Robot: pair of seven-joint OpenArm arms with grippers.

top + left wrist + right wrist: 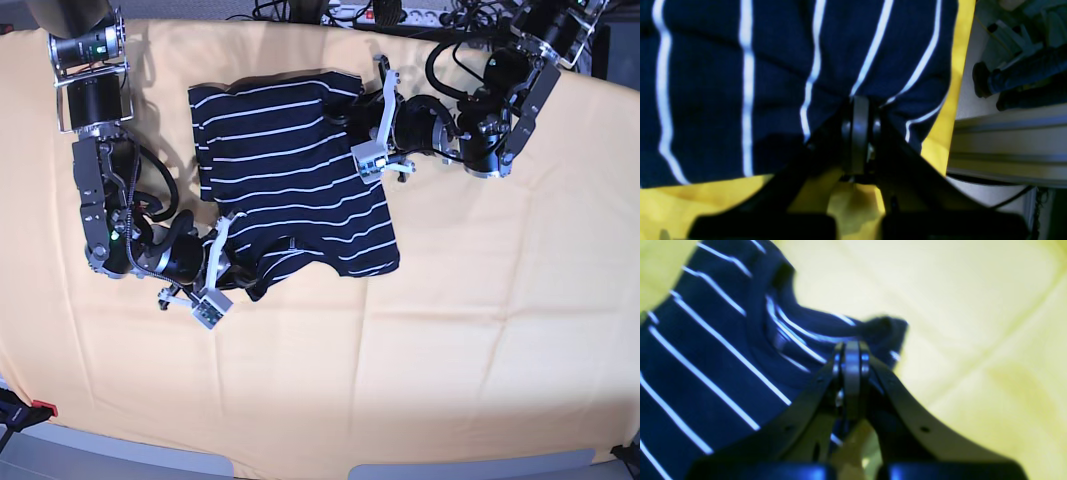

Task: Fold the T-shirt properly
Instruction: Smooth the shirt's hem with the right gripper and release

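While the T-shirt point(290, 185) lies spread on the yellow-orange table cloth point(480, 330) toward the far left, I have both tools pinched on it. My left gripper point(858, 100) is clamped on a bunched edge at the shirt's far right side. My right gripper point(851, 346) is closed on dark fabric beside the collar, at the shirt's near-left edge.

A yellow-orange cloth point(450, 330) covers the table, creased in faint straight lines and lit evenly from above. Black cables point(300, 10) and a power strip point(395, 14) lie along its far edge. Beside the table runs a pale metal rail point(1007, 146) over a light floor point(968, 96).
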